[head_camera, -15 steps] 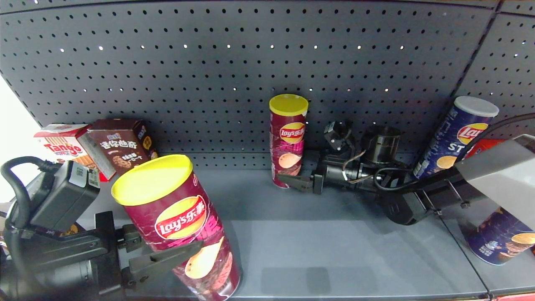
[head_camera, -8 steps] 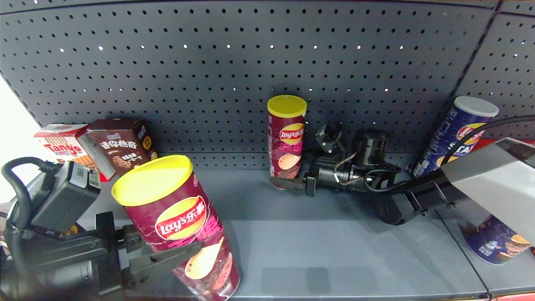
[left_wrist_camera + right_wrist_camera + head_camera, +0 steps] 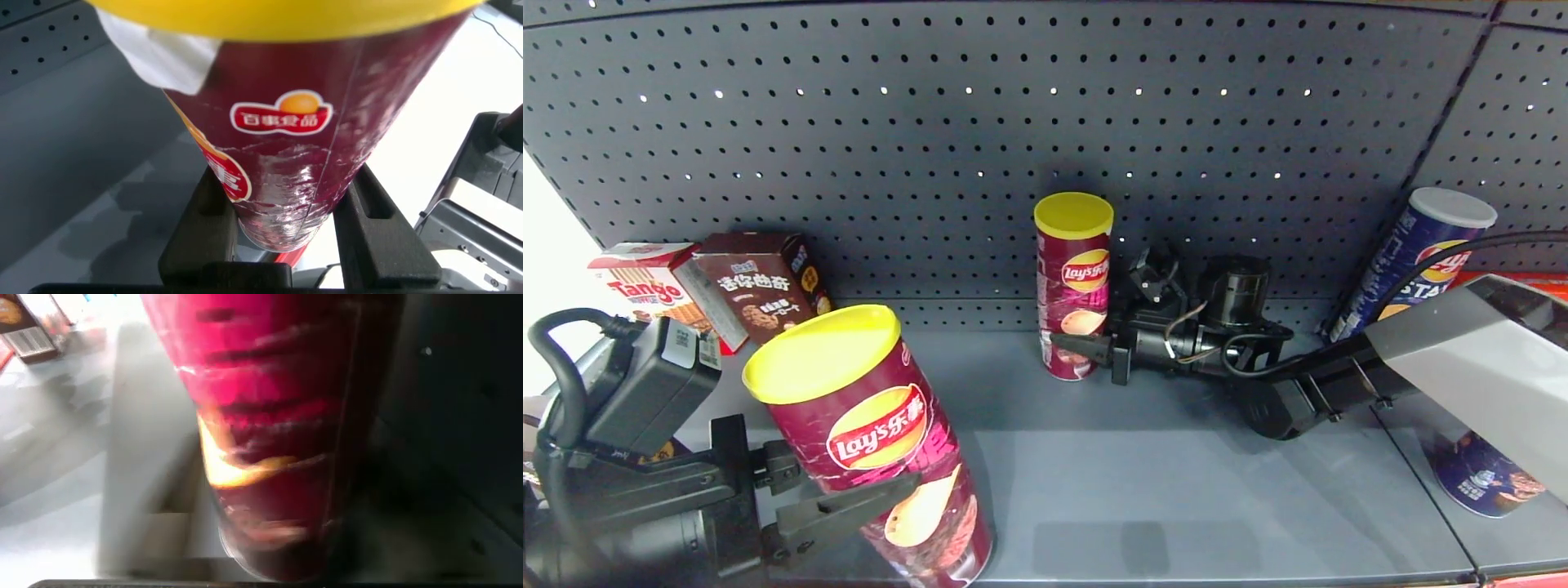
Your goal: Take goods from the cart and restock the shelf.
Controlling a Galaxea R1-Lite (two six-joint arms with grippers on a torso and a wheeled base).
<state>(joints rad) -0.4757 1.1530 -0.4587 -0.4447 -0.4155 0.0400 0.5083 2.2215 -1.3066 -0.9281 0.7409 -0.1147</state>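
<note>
Pinching the far can (image 3: pixel 1074 261) low on its body: right claw (image 3: pixel 1072 349), at the back of the shelf (image 3: pixel 1176 474), near the pegboard (image 3: pixel 931 122). The can is upright, its base at or just above the shelf. Left claw (image 3: pixel 874 490): clamped on the tilted near can (image 3: pixel 866 408), front edge. We judge grasping to be in hand. Next: finish closing on the far can, bring it forward and to the right, still held.
</note>
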